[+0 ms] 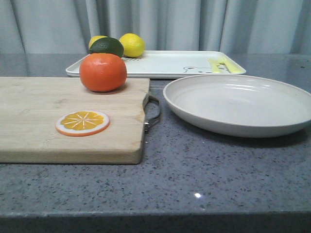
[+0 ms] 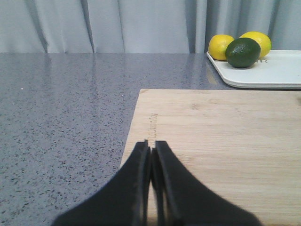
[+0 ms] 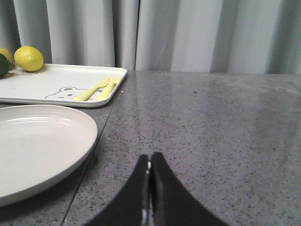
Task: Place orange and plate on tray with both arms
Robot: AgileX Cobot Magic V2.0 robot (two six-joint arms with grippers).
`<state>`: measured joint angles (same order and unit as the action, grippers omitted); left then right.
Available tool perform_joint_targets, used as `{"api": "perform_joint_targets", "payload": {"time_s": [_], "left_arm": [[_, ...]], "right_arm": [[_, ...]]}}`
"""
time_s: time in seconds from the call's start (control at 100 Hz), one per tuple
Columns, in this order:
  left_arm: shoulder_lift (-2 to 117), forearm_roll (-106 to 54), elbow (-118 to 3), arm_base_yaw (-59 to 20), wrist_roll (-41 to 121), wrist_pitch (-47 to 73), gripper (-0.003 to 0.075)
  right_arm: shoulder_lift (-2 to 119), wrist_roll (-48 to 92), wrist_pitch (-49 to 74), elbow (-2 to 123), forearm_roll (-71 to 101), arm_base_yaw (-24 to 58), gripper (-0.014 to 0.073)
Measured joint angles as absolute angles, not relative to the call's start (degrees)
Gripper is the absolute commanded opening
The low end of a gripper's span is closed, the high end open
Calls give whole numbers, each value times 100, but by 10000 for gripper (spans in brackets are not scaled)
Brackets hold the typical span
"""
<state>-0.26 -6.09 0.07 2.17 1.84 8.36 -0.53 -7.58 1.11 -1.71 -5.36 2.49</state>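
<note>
The orange [image 1: 103,72] sits on the far part of a wooden cutting board [image 1: 39,121]. The off-white plate [image 1: 238,104] lies on the table to the board's right; it also shows in the right wrist view [image 3: 37,146]. The white tray [image 1: 160,63] with a bear drawing lies behind both; it shows in the left wrist view [image 2: 268,70] and the right wrist view [image 3: 56,82]. My left gripper [image 2: 152,145] is shut and empty over the board's left edge. My right gripper [image 3: 150,156] is shut and empty over bare table right of the plate. Neither gripper shows in the front view.
An orange slice disc [image 1: 82,122] lies on the board. Two lemons [image 1: 132,44] and a dark green lime [image 1: 107,46] sit at the tray's left end. Yellow cutlery [image 1: 218,64] lies at its right end. The board's metal handle [image 1: 153,114] points at the plate. Curtains hang behind.
</note>
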Motion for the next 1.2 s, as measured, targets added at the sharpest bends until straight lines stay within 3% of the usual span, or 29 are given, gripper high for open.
{"api": "perform_joint_targets", "payload": {"time_s": [0.76,1.2], "left_arm": [[-26,-637,7,217,184,791,-20],[-26,-709,7,217,184,-409,-20]], "right_arm": [[-53,-758,111,-171,-536,249,-67],[-53,-758,111,-171,-536,249,-67]]}}
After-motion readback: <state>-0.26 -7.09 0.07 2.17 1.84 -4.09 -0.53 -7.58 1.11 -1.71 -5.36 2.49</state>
